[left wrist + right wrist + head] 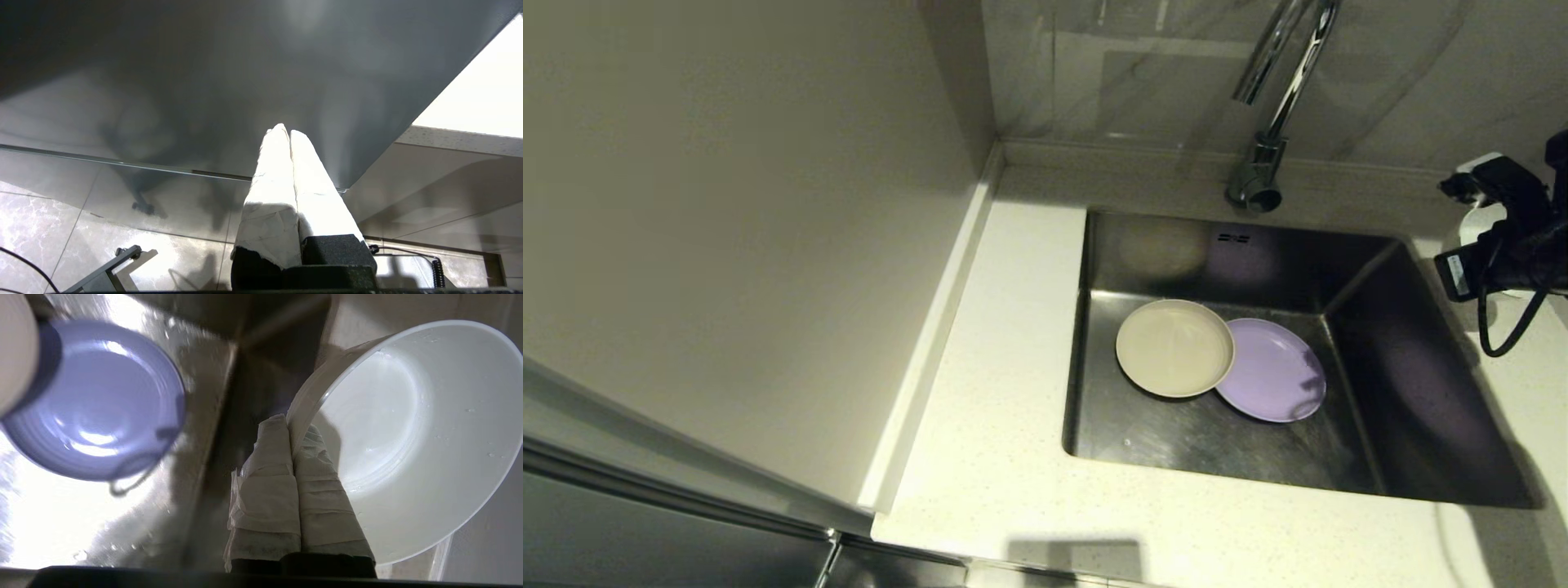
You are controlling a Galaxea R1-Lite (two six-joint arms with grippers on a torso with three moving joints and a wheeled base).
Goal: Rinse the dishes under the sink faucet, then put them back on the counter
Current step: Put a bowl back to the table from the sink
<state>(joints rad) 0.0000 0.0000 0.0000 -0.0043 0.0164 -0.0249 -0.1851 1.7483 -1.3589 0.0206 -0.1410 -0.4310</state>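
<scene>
The beige plate (1174, 347) lies flat in the steel sink (1413, 392), overlapping the lavender plate (1274, 371) beside it. The chrome faucet (1270, 98) rises behind the basin. My right gripper (295, 424) is shut on the rim of the white bowl (408, 437), wet with droplets, held tilted beside the sink's right wall. In the head view that arm (1511, 237) sits at the far right over the counter (1013, 457), and only a sliver of the bowl (1478, 224) shows behind it. My left gripper (286, 132) is shut and empty, parked below the counter.
A tall pale wall panel (735, 229) closes off the left side of the counter. A low raised back edge (1143, 155) runs behind the sink. The sink floor holds water drops and streaks.
</scene>
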